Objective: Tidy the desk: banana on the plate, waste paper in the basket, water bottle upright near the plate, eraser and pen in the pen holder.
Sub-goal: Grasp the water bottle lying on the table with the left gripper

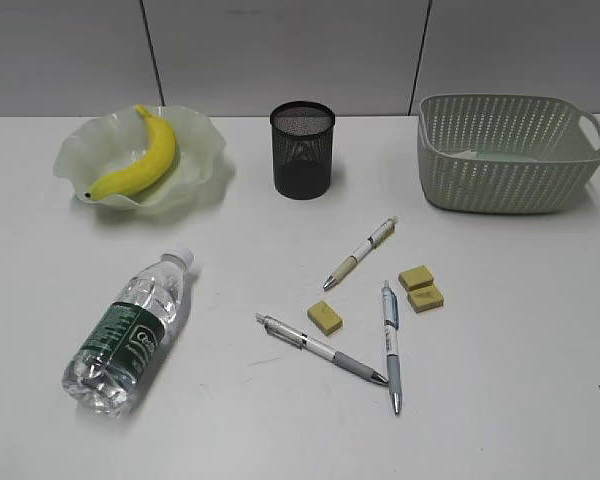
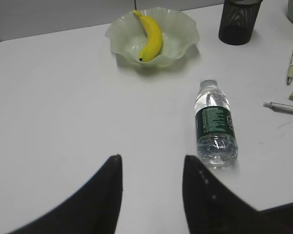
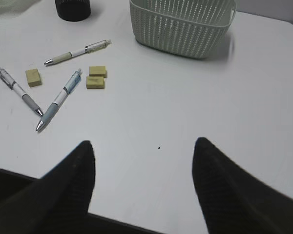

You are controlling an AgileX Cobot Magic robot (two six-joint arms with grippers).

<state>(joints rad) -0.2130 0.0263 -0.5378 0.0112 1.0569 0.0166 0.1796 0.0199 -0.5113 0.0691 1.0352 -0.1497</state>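
Observation:
The banana (image 1: 140, 160) lies in the wavy pale green plate (image 1: 205, 135) at the back left of the desk (image 1: 520, 330); both also show in the left wrist view, banana (image 2: 150, 38) and plate (image 2: 180, 29). The water bottle (image 1: 130, 330) lies on its side at the front left, cap toward the plate, also seen in the left wrist view (image 2: 214, 124). Three pens (image 1: 360, 252) (image 1: 322, 348) (image 1: 391, 345) and three yellow erasers (image 1: 324, 316) (image 1: 416, 277) (image 1: 426, 297) lie mid-desk. The black pen holder (image 1: 302, 150) stands at the back. A bit of white shows inside the basket (image 1: 505, 150). My left gripper (image 2: 151, 163) and right gripper (image 3: 144, 148) are open and empty.
Neither arm shows in the exterior view. The right gripper hovers over bare desk near the front right edge (image 3: 136, 226). The left gripper hovers over bare desk left of the bottle.

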